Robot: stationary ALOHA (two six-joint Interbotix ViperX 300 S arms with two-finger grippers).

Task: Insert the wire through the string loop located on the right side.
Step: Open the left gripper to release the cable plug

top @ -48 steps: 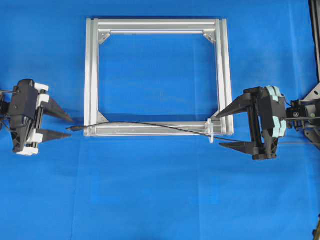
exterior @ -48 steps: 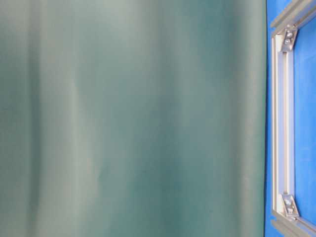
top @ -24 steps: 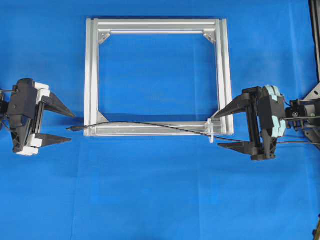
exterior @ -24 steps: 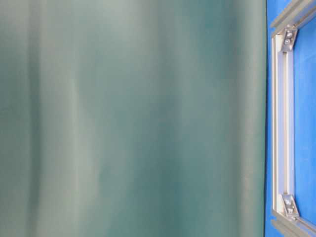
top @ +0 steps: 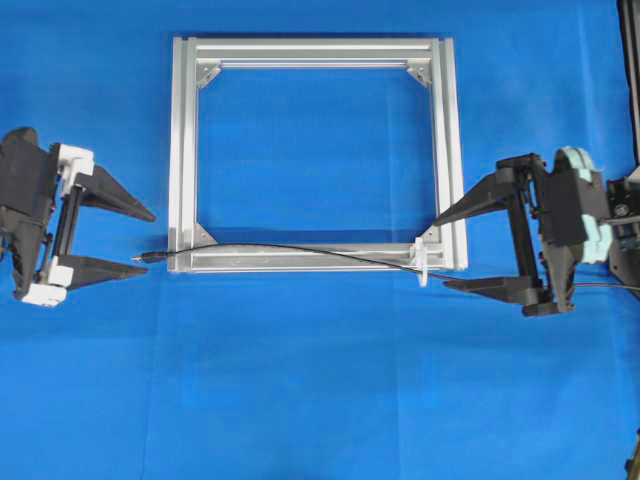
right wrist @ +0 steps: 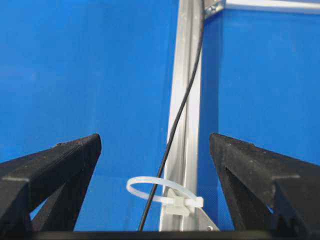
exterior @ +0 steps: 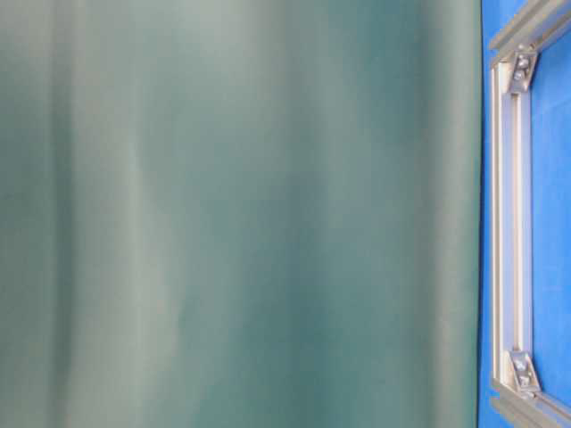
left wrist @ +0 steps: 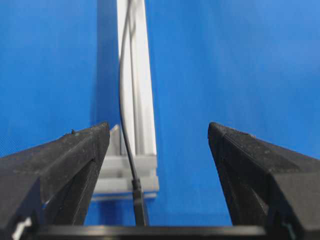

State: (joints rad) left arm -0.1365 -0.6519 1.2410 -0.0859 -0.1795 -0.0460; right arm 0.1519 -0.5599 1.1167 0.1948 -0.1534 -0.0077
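The thin black wire [top: 300,250] lies along the near bar of the silver frame [top: 180,150]. Its plug tip rests just past the frame's left corner, and its other end runs through the white string loop [top: 422,265] and off to the right. My left gripper [top: 148,240] stands open just left of the plug tip, holding nothing. My right gripper [top: 441,253] is open just right of the loop. In the left wrist view the wire [left wrist: 139,200] lies between the fingers of the gripper [left wrist: 159,130]. In the right wrist view the wire [right wrist: 175,125] passes through the loop [right wrist: 160,192] ahead of the gripper [right wrist: 155,140].
Blue cloth covers the table around the frame [right wrist: 187,100]. A black stand [top: 630,90] rises at the right edge. In the table-level view a green curtain [exterior: 241,214] hangs to the left of the frame.
Both grippers have risen higher above the table. The left jaws have spread wider. The wire has stayed in place.
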